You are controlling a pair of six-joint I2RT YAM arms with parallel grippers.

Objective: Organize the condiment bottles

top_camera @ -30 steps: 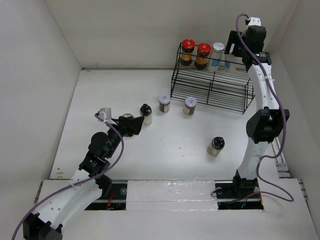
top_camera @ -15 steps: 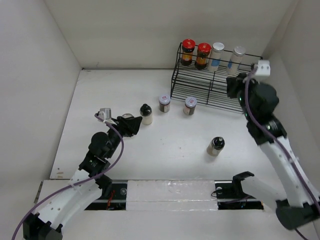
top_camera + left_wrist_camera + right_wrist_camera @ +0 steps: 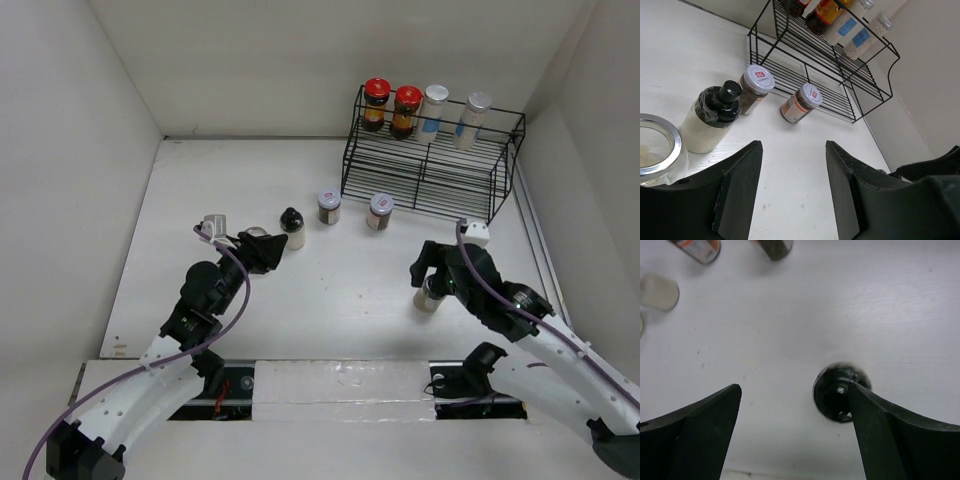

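Bottle [image 3: 842, 398] under wide right gripper [image 3: 795, 410], small, hard, slippery; grab round body. Left gripper [image 3: 792, 187] narrow, empty, beside glass jar [image 3: 657, 147].

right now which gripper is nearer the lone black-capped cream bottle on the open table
Right. The right gripper hangs open just above the black-capped cream bottle; the left gripper is far across the table, beside a clear silver-rimmed jar.

Two red caps [image 3: 377, 88] atop dark jars, silver lids over blue labels [image 3: 854, 31] in the black wire rack [image 3: 425, 170]. Cream bottle [image 3: 707, 125], black cap; red-and-white lid [image 3: 757, 77]; an orange label [image 3: 792, 106], it looks like.
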